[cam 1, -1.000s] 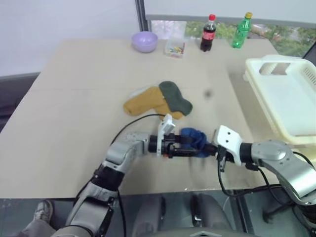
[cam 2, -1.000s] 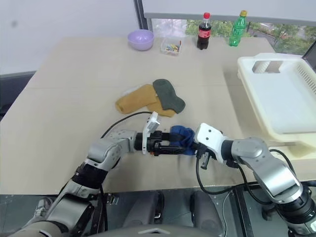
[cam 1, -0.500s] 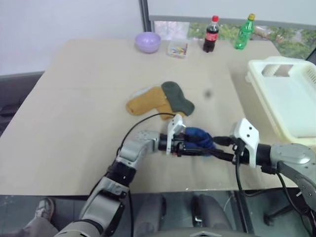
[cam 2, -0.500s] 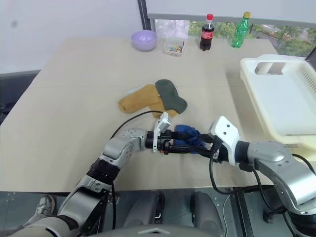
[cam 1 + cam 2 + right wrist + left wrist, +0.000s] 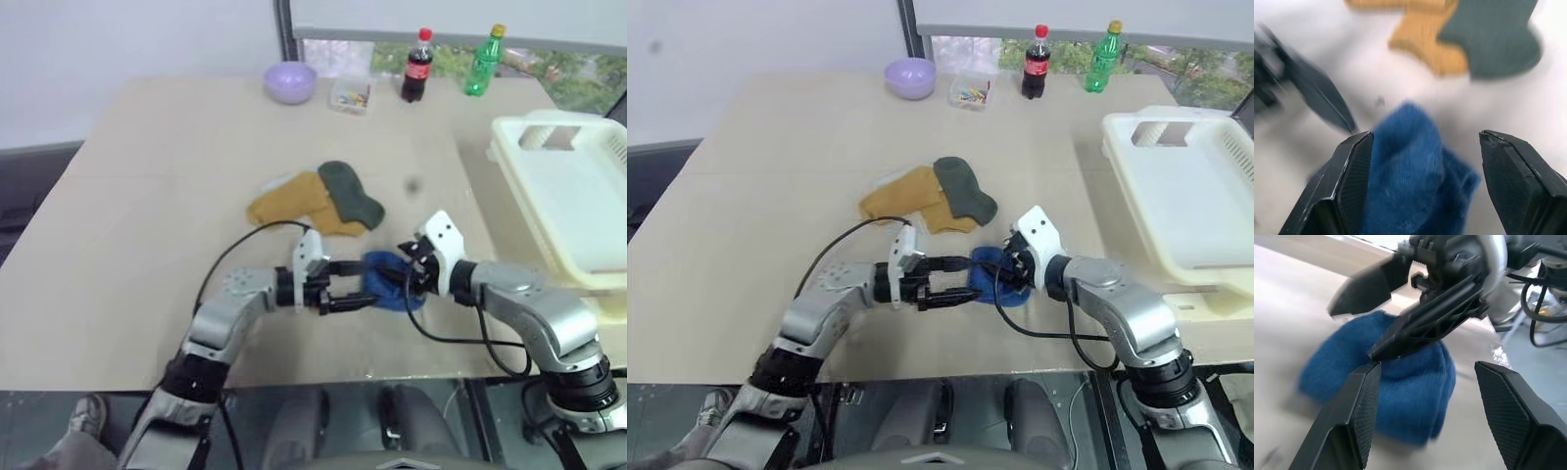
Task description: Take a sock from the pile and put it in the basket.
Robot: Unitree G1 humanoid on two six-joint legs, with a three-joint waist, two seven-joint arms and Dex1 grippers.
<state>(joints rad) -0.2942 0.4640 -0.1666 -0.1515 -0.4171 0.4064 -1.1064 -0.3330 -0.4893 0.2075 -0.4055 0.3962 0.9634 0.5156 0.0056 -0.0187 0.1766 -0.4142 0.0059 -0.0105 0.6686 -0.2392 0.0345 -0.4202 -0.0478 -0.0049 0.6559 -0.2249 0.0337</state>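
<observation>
Lying bunched on the table [image 5: 147, 196] near its front edge, the blue sock [image 5: 390, 281] sits between the two tools. The left tool [image 5: 361, 286] points at it from the left with its fingers spread, their tips just beside the sock; whether they touch it I cannot tell. The right tool [image 5: 1014, 266] comes in from the right with its fingers also spread, straddling the sock, though the blurred wrist view leaves contact uncertain. Just behind the sock lies the rest of the pile, a mustard sock [image 5: 294, 203] with a dark green sock [image 5: 348, 193] overlapping its right end. The basket [image 5: 578, 211] stands at the table's right edge, well apart from the sock, with bare tabletop between them. At the far edge stand a lilac bowl [image 5: 289, 81] and two bottles [image 5: 415, 65].
</observation>
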